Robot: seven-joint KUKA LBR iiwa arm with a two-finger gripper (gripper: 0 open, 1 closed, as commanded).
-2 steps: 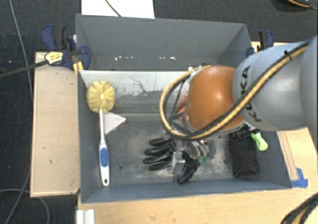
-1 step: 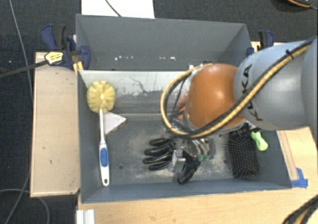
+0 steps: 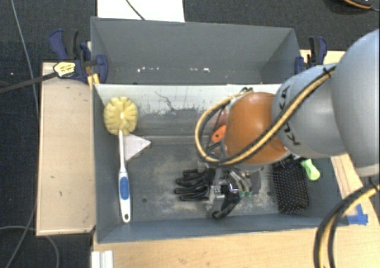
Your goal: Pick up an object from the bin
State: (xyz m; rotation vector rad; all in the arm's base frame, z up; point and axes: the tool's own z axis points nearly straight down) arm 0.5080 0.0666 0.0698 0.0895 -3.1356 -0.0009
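Observation:
My gripper (image 3: 228,196) is low in the front middle of the bin, under the arm's orange dome. Its dark tip sits at the right end of a black glove (image 3: 191,182) that lies crumpled on the bin floor. Whether it touches the glove is hidden. Just to the right lies a black mesh cup with a green thing beside it. A small orange thing (image 3: 218,134) peeks out at the dome's left edge, mostly covered.
A dish brush (image 3: 123,160) with a yellow head, white handle and blue grip lies along the left wall, with a white triangular scrap (image 3: 136,145) beside it. The arm and dome cover the right half of the bin. Bare floor shows between brush and glove.

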